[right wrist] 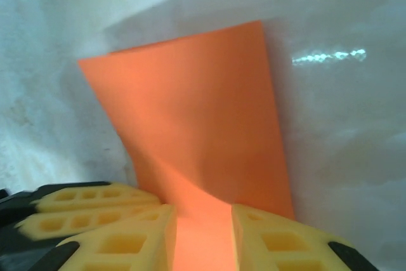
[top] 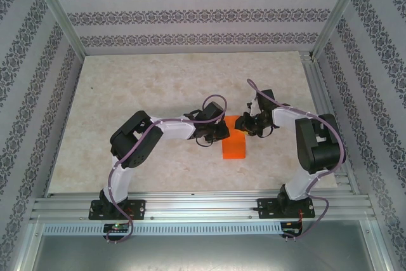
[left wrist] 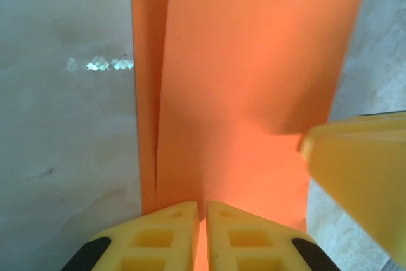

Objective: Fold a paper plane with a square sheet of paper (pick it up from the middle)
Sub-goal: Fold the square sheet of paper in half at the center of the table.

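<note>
The square sheet of paper (top: 233,147) is bright orange and lies folded into a rectangle on the table between the two arms; the paper plane is out of view. In the left wrist view the paper (left wrist: 254,80) shows a layered edge along its left side. My left gripper (left wrist: 202,206) is nearly shut at its middle, and a yellow finger (left wrist: 358,176) of the right gripper reaches in from the right. My right gripper (right wrist: 203,211) is open, and the paper (right wrist: 196,112) curls up into the gap between its fingers. From above, the left gripper (top: 222,132) and right gripper (top: 246,124) meet near the paper's middle.
The beige marbled table (top: 158,87) stretches away behind the paper. Patterned walls (top: 190,14) and aluminium posts enclose it. A metal rail (top: 203,206) at the near edge carries both arm bases.
</note>
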Motion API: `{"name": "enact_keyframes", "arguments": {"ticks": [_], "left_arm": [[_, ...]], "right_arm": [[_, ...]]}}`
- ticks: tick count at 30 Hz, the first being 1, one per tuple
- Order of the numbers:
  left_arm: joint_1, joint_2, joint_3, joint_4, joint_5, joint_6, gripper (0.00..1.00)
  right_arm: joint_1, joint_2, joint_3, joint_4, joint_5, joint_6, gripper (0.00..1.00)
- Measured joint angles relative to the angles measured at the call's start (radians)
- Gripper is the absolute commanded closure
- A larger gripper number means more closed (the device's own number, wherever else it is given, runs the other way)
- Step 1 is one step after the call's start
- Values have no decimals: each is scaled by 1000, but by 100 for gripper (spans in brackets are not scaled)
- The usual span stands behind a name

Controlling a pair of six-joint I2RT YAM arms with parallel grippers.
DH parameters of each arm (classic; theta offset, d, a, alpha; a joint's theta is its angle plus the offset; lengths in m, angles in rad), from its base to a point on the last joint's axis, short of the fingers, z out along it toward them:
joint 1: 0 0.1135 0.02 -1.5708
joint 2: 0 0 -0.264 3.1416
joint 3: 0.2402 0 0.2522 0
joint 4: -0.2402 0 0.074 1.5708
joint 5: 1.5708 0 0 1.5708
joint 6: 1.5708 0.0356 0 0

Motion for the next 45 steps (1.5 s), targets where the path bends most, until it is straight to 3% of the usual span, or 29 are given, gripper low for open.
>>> {"name": "enact_keyframes", "arguments": {"ticks": [17, 25, 36, 45], "left_arm": [[-1, 3, 6, -8, -1, 9, 85], [-1, 3, 8, -10, -1, 15, 85], [-2, 5, 10, -11, -2, 19, 85], [-2, 5, 10, -11, -2, 21, 85]], "right_arm": [[-36, -11, 67, 0, -29, 15, 71], [-47, 108, 88, 36, -40, 18, 70], [-60, 95, 104, 13, -55, 18, 68], [-60, 111, 208, 1, -58, 18, 69]]}}
